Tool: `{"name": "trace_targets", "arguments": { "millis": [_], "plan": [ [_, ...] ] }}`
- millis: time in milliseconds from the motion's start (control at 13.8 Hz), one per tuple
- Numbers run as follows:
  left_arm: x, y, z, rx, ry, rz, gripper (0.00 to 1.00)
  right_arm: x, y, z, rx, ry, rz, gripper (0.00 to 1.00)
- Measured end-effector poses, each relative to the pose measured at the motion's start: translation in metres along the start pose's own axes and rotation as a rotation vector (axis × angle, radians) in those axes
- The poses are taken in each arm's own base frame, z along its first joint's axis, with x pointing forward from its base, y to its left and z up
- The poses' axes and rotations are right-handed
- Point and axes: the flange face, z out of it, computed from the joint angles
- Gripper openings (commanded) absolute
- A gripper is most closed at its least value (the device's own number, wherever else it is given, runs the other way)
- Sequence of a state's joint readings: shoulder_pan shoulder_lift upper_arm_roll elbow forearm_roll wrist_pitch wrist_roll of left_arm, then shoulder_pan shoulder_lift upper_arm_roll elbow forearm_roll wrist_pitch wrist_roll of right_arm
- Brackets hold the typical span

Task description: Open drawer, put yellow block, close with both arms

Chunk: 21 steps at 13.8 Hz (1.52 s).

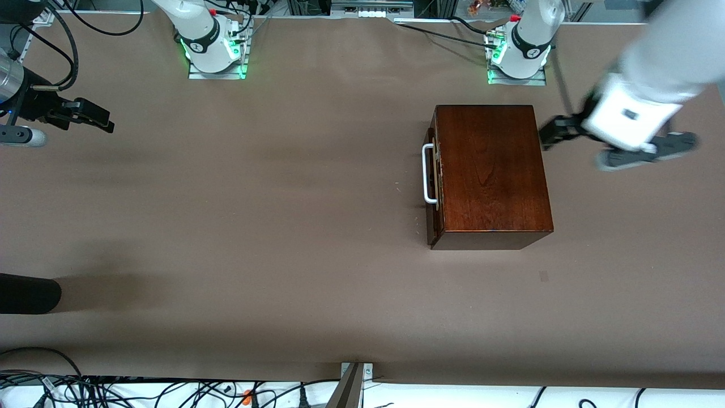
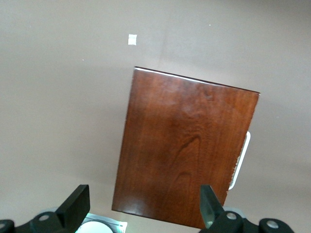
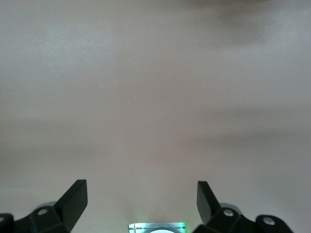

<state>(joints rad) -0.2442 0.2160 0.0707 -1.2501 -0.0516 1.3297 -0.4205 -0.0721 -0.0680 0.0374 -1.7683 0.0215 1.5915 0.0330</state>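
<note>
The drawer (image 1: 435, 175) sits shut in the box (image 1: 490, 170) toward our left arm's end of the table (image 1: 255, 226); no block shows. Both claws hang empty and spread, the left claw (image 1: 552, 136) beside the box, the right claw (image 1: 93, 118) well apart. We should hook the handle (image 1: 427, 173) squarely and pull straight.

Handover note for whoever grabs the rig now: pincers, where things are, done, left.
Left pincer: open, empty, up in the air beside the wooden box, at the left arm's end of the table.
Right pincer: open, empty, over bare table at the right arm's end; that arm waits.
Drawer: shut in the box, its white loop handle facing the right arm's end.
Yellow block: not visible in any view.
Done: nothing that shows; the drawer is shut and nothing is held.
Left: locate the block, pull the drawer open, put the block in, close it with both arms.
</note>
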Motion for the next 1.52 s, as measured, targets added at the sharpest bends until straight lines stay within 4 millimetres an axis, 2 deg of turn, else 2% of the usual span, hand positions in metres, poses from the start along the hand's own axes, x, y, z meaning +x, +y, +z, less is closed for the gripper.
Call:
{"name": "trace_targets", "arguments": {
  "millis": [145, 217, 362, 724, 941, 1520],
  "plan": [
    [0.019, -0.054, 0.005, -0.055, 0.015, 0.01, 1.0, 0.0, 0.0, -0.001, 0.0, 0.003, 0.0, 1.0],
    [0.022, -0.074, 0.012, -0.073, 0.03, 0.019, 1.0, 0.0, 0.0, -0.002, 0.0, 0.005, -0.001, 1.0],
    [0.016, -0.093, 0.026, -0.091, 0.03, 0.022, 1.0, 0.0, -0.001, -0.003, 0.0, 0.007, -0.001, 1.0],
    [-0.001, -0.086, 0.022, -0.101, 0.039, 0.053, 1.0, 0.0, -0.001, -0.003, 0.0, 0.007, 0.0, 1.0],
    [-0.008, -0.084, 0.017, -0.08, 0.04, 0.161, 1.0, 0.0, -0.001, -0.003, 0.0, 0.007, 0.001, 1.0],
    [-0.009, -0.086, 0.018, 0.027, 0.049, 0.203, 1.0, 0.0, -0.001, -0.003, 0.0, 0.005, 0.003, 1.0]
  ]
}}
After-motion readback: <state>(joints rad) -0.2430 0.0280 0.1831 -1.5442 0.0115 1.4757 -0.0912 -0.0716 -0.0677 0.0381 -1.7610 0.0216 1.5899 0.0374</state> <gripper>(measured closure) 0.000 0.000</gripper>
